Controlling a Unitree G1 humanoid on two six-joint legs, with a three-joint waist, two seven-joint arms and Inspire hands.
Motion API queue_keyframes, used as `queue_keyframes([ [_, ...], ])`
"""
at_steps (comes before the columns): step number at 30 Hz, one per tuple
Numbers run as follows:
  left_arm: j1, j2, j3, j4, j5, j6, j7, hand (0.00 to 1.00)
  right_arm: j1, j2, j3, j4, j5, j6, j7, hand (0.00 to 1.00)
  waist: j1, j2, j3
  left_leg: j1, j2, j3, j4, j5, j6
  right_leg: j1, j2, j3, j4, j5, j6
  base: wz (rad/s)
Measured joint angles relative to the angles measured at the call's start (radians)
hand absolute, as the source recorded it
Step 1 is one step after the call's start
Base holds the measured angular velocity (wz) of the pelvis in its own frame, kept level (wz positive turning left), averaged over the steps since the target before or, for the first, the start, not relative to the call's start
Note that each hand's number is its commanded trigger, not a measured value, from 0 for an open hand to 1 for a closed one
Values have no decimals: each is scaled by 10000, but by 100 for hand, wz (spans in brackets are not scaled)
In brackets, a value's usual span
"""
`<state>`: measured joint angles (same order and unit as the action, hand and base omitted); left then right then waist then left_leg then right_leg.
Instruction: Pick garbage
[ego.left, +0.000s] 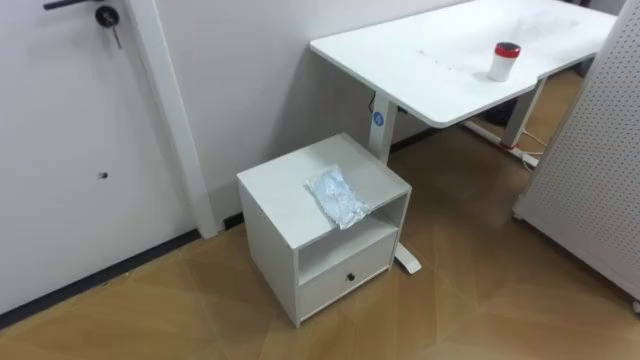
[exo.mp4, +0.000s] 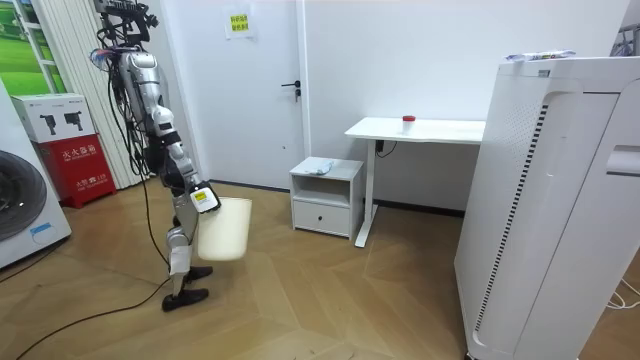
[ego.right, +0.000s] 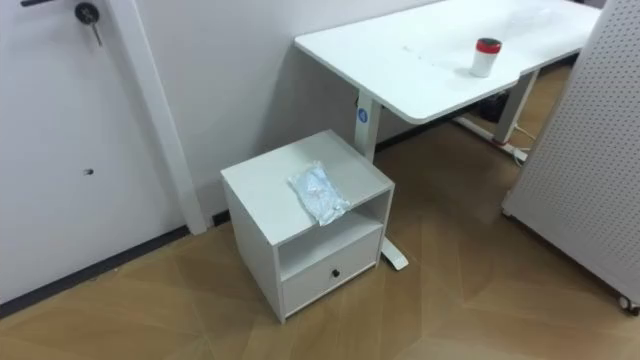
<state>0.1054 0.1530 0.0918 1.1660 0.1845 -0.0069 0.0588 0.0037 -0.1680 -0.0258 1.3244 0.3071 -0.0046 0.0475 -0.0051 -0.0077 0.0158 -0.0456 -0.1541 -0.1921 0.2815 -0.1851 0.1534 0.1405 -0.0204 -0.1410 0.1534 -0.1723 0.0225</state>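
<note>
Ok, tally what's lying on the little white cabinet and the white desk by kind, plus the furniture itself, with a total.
Crumpled clear plastic bag, on the small white cabinet: 1
White can with red lid, on the white desk: 1
Furniture pieces, cabinet and desk: 2
Total: 4

Pale herringbone wooden floor (ego.left: 480, 300) meets a plain white wall (ego.left: 260, 70) with dark skirting. A white door with a dark lever handle (ego.left: 70, 150) stands left of a small white cabinet with an open shelf and one drawer (ego.left: 275, 190), just beside a white rectangular desk (ego.left: 430, 60). A white perforated panel (ego.left: 600, 170) stands to the right, and possibly a washing machine (exo.mp4: 20, 215) sits at the room view's left edge.
</note>
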Motion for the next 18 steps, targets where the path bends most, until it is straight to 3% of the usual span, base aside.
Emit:
queue_keyframes([
  [5,423,-6,20,-2,55,-13,70,0,319,17,-80,-81,-5,-30,-10,100,103,-147,38,403,7,-7,-268,-12,22,155,-21,6,-14,-10,13,-2],
  [10,864,2,38,20,69,128,203,0,349,28,-159,-55,1,-48,-26,100,110,-242,2,366,9,-42,-262,-23,41,84,-33,-29,-2,-35,-4,2],
  [14,711,-11,43,-1,276,122,202,0,256,24,-165,-85,16,-79,82,100,86,-339,-21,-3,4,195,-91,-30,48,18,-83,-565,13,-35,-7,18],
  [18,404,78,-13,-69,239,83,232,0,297,22,-178,-128,9,-76,90,100,108,-296,-27,-53,-6,190,-30,-48,89,-185,-74,-478,15,-158,16,14],
])
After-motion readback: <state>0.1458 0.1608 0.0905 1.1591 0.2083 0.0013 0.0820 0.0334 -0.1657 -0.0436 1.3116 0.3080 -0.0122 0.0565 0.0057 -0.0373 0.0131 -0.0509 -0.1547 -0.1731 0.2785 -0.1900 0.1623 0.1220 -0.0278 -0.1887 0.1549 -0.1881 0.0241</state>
